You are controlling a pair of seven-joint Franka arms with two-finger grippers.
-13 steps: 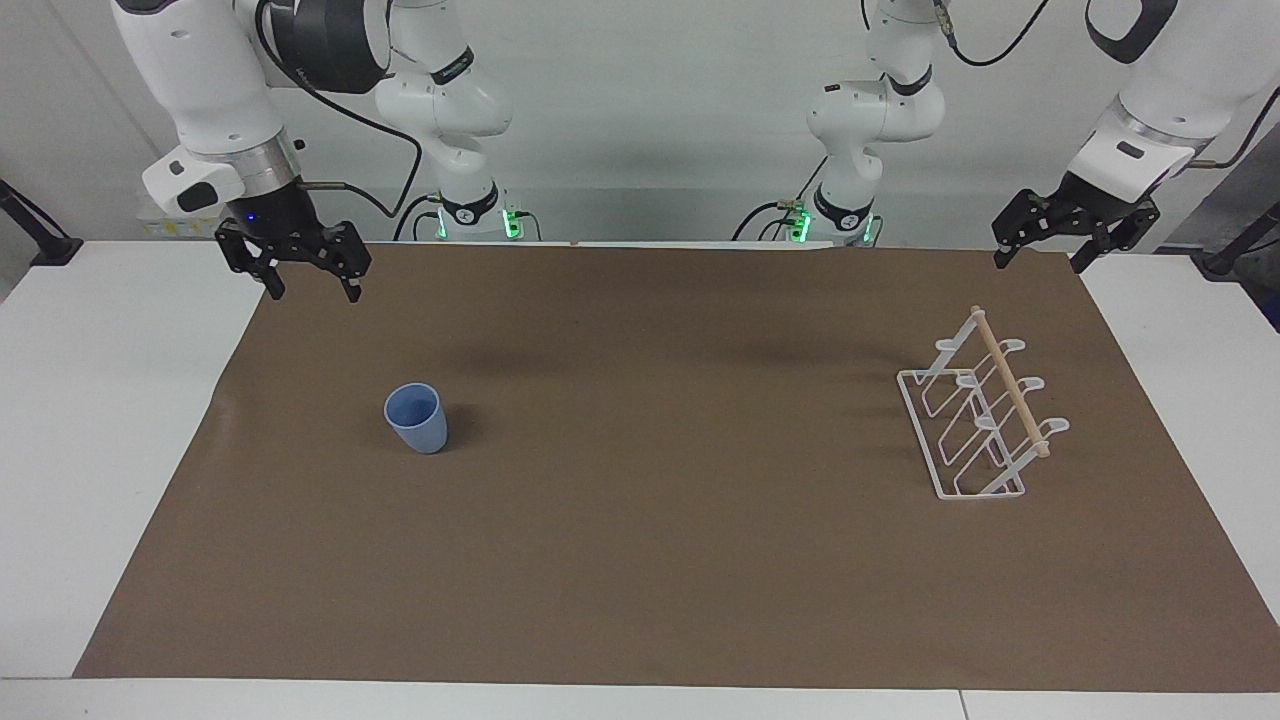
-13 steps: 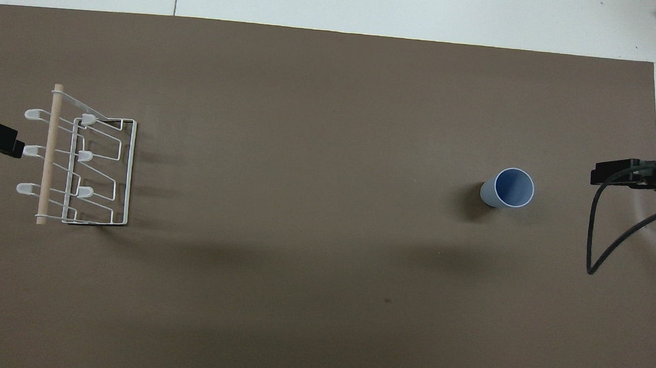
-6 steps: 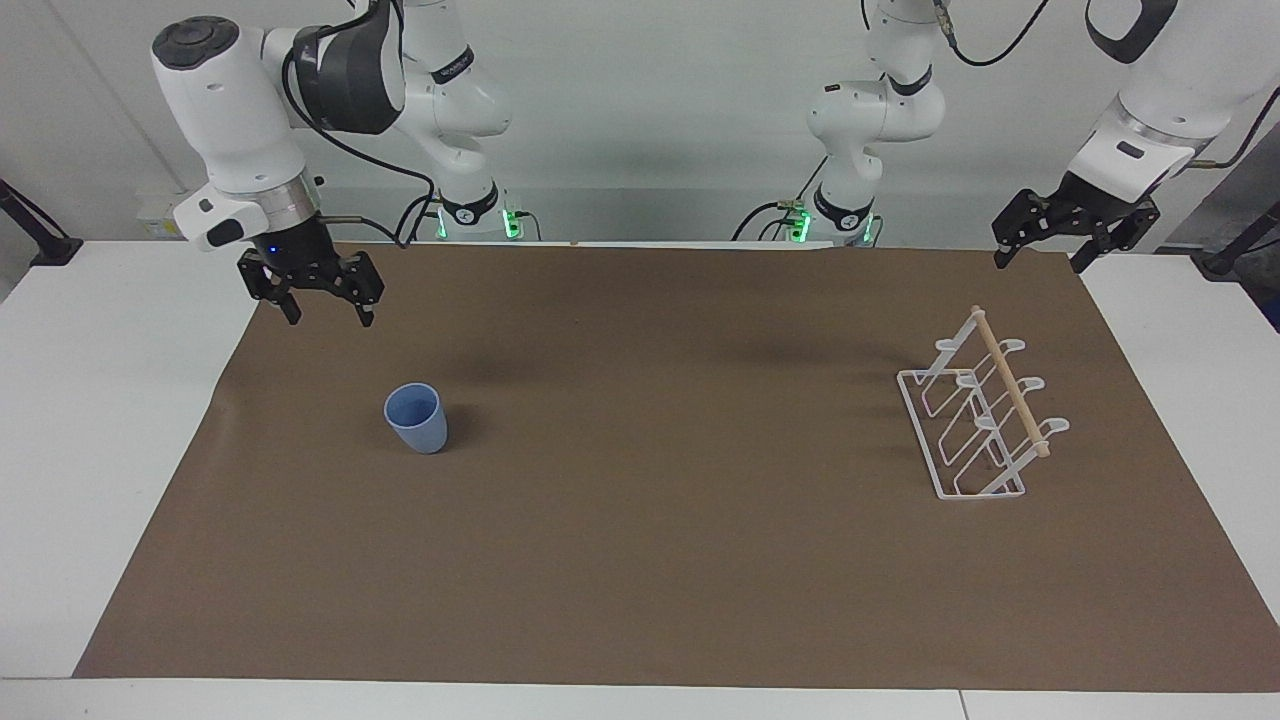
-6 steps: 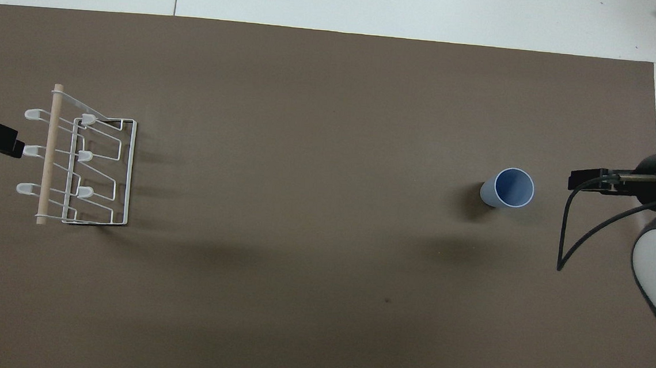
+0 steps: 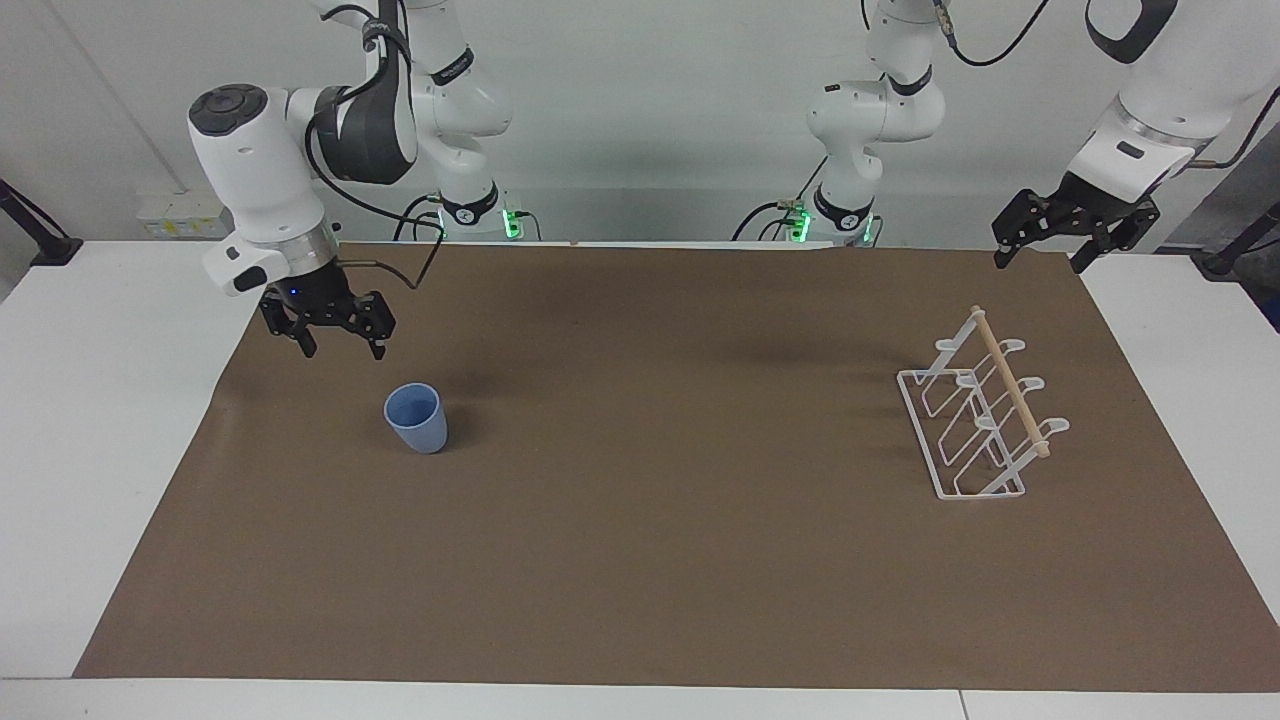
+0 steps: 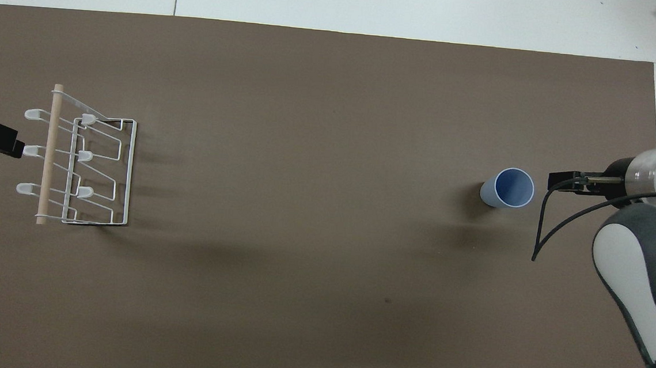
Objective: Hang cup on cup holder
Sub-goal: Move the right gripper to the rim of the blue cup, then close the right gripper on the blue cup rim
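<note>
Two arms up for you, and the right one is the busy one: it bends down from its base, wrist pointing at the brown mat, right gripper hanging in the air with its fingers spread, over the mat just beside the cup toward the right arm's end of the table, nothing between them. Your left arm waits, its left gripper raised over the middle of the mat's edge at its own end, fingers spread too.

One cup holder stands on the mat toward the left arm's end, six white looped prongs by my count under one wooden rod. One cup, light blue, upright, mouth up, well apart from the holder.

From overhead you get straight down into the cup and only a black sliver of each gripper; the facing view gives you the gap under the right gripper.
</note>
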